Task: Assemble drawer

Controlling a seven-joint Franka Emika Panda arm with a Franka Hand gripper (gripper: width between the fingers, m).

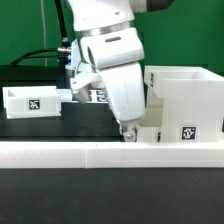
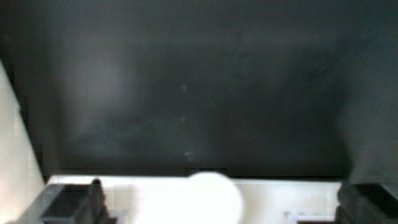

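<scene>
Green backdrop, black table (image 1: 40,128). We see the gripper (image 1: 128,135) low, just beside the big housing (image 1: 185,95), its fingers (image 2: 71,203) spread wide and holding nothing, probably lining up a grab. One tray (image 1: 30,100) sits well apart on the exterior view's left.

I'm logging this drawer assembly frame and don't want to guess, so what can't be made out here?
Tagged white part, exterior view: the arm covers most of it; which part is unclear.
Pale rounded shape, wrist view: too blurred to identify.
Gripper, exterior view: tips blurred against the border wall; contact unclear.
Housing, exterior view: its walls hide the inside.
</scene>
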